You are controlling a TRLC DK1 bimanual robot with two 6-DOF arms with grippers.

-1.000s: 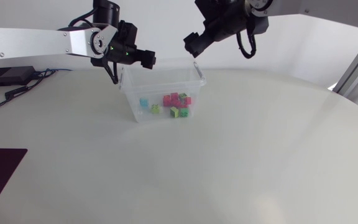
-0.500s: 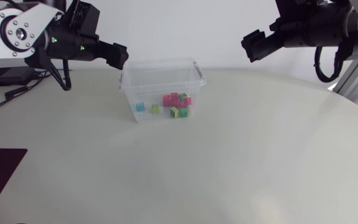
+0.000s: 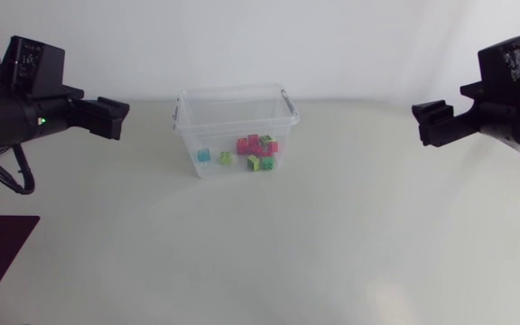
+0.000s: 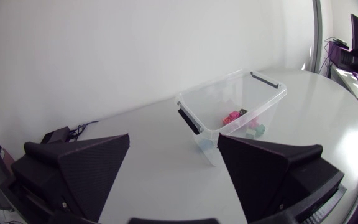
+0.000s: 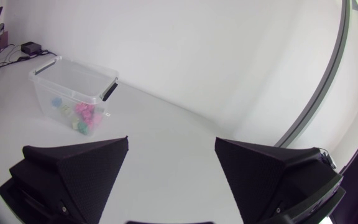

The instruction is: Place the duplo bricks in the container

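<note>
Bricks boxed, both hands free: I judge the task as good as done.
The duplo bricks, pink, green and one blue, lie on the floor of the clear container, toward 12 o'clock on the desk. My left hand hangs at its 9 o'clock and my right hand at 3. Both are spread wide and hold nothing, so next I'd only park the arms.
</note>
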